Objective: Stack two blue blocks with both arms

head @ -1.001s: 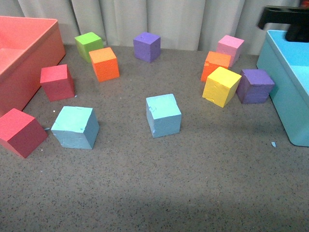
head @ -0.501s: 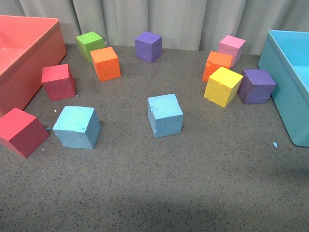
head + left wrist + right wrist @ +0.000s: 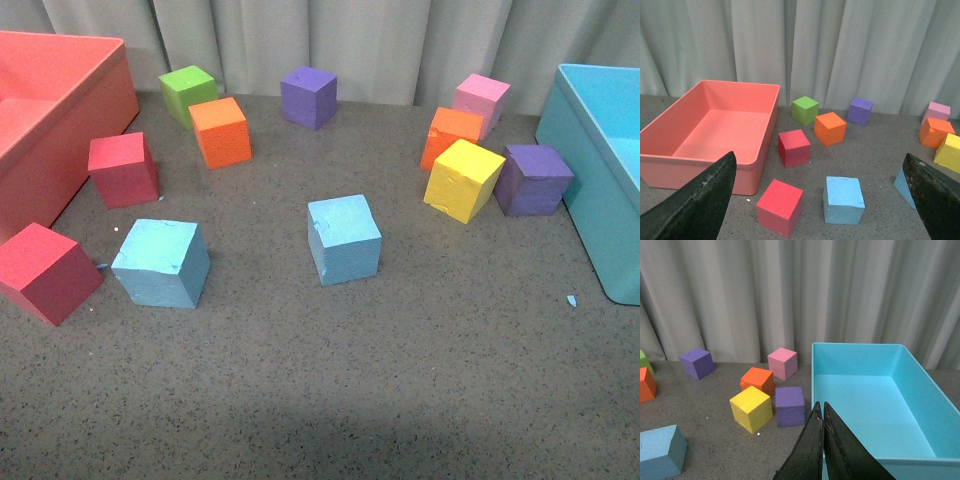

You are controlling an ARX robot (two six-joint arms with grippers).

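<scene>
Neither arm shows in the front view, and on the desk [image 3: 400,400] the first blue block [image 3: 160,262] and the second blue block [image 3: 344,240] sit apart, nothing stacked yet. Your left end effector [image 3: 820,156] is spread wide and empty, probably so a cube can pass between its fingers. The first blue block lies ahead of and below it, within the span of those fingers, with a red block [image 3: 780,206] just beside it. The second blue block peeks out from behind one finger, on the side towards your right arm. Your right end effector [image 3: 821,404] is pinched closed on nothing and poised over the near wall of the blue bin [image 3: 860,347], apparently parked clear of the work. The second blue block lies well off towards its left-arm side.
</scene>
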